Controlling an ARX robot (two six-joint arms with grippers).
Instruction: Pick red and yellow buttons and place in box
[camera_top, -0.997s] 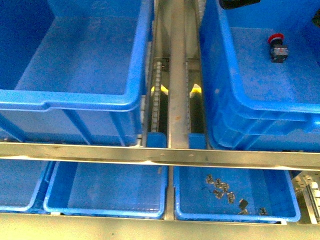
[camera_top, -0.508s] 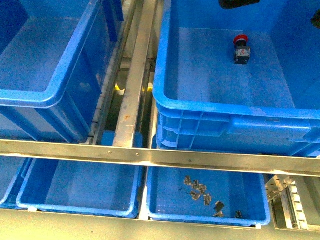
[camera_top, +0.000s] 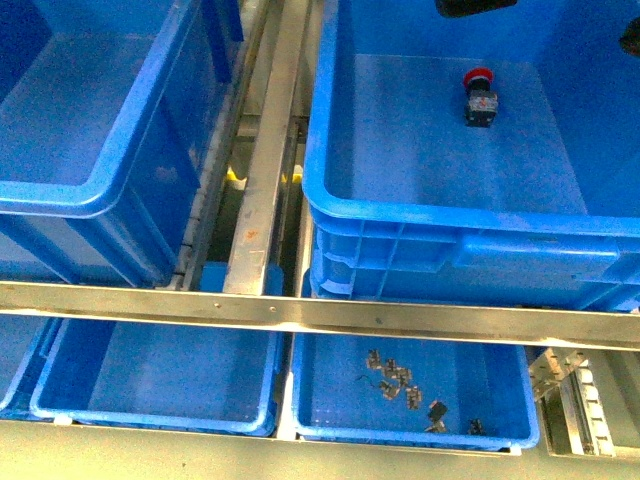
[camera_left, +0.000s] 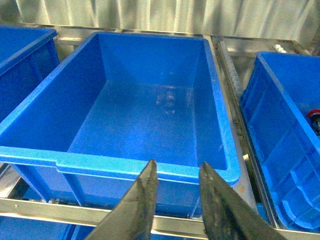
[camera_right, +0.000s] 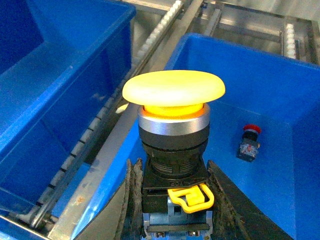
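Here my right pincer (camera_right: 172, 200) clamps the yellow button (camera_right: 173, 135) by its black body, cap up, above the box (camera_top: 420, 215); a red button (camera_top: 480, 95) lies on that box's floor, and my left pincer (camera_left: 177, 172) hangs narrowly parted, gripping nothing

Since a second ago the front view has swung right: the box (camera_top: 420, 215) and its red button (camera_top: 480, 95) now sit further left.

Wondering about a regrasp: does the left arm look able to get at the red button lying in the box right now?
Probably not directly: the left gripper hangs open before the neighbouring empty crate, and the box wall stands between it and the red button.
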